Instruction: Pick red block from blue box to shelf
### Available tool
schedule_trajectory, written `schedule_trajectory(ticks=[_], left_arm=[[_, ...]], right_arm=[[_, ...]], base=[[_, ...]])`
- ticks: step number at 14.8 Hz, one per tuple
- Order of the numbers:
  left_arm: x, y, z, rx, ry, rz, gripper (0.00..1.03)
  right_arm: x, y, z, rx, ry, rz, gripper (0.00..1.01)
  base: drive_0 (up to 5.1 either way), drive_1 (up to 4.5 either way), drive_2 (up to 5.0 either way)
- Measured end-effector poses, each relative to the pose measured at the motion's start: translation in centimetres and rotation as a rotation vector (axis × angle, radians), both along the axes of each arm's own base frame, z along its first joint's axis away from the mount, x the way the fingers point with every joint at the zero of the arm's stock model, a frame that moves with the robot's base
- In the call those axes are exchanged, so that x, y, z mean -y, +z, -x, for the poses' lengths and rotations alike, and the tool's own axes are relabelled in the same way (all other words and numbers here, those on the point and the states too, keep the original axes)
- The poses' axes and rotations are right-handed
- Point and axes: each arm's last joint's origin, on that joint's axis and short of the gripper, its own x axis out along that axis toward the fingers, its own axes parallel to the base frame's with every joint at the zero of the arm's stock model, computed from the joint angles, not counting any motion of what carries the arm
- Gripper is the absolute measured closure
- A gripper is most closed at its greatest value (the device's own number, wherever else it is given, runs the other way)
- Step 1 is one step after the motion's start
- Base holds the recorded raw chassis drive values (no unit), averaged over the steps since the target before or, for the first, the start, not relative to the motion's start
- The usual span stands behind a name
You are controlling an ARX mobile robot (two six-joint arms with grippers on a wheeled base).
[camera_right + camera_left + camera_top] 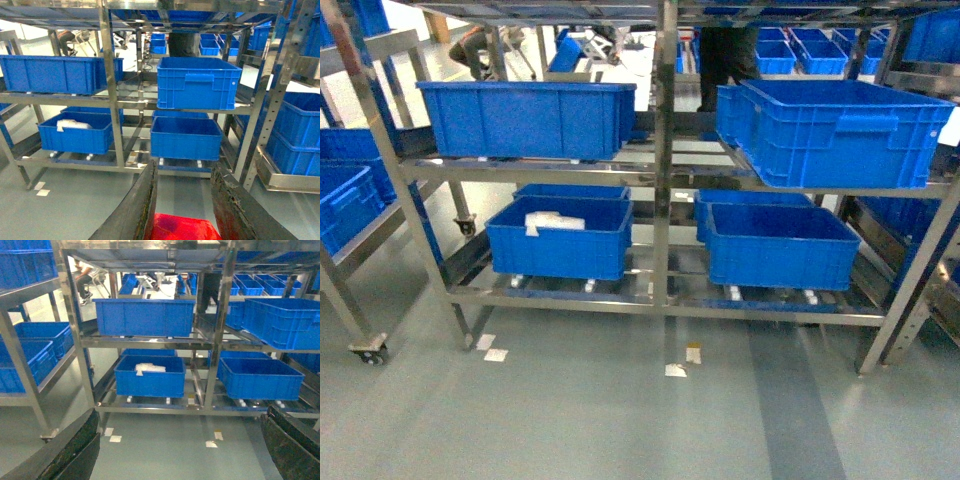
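The red block [182, 229] shows only in the right wrist view, at the bottom edge, held between the two dark fingers of my right gripper [184, 170], which is shut on it. My left gripper [182, 415] is open, its fingers far apart with only floor between them. The shelf [663, 200] of shiny steel posts and rails stands straight ahead across the grey floor, also seen as the shelf [220, 340] in the left wrist view and the shelf [111, 100] in the right wrist view. Blue boxes are in view on the shelf. Neither gripper shows in the head view.
Blue ribbed crates [525, 118] fill the rack's two tiers; the lower left crate [560, 240] holds something white. Similar racks with crates stand at left [350, 200] and right [920, 240]. Tape marks [676, 370] lie on the floor. A person [725, 50] stands behind.
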Motion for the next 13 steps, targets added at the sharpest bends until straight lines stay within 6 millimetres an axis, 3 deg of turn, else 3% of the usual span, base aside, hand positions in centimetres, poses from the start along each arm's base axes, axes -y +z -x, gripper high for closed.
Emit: schedule_trajectory(ticks=[5, 13], left_arm=[[0.0, 0.0, 0.0, 0.0, 0.0, 0.0, 0.05], [0.01, 0.01, 0.0, 0.001, -0.001, 0.0, 0.05]], right_arm=[[0.0, 0.0, 0.0, 0.0, 0.0, 0.0, 0.74], [0.0, 0.0, 0.0, 0.0, 0.001, 0.0, 0.74]], base=[[-1.4, -1.44, -1.4], [1.8, 2.39, -4.6]])
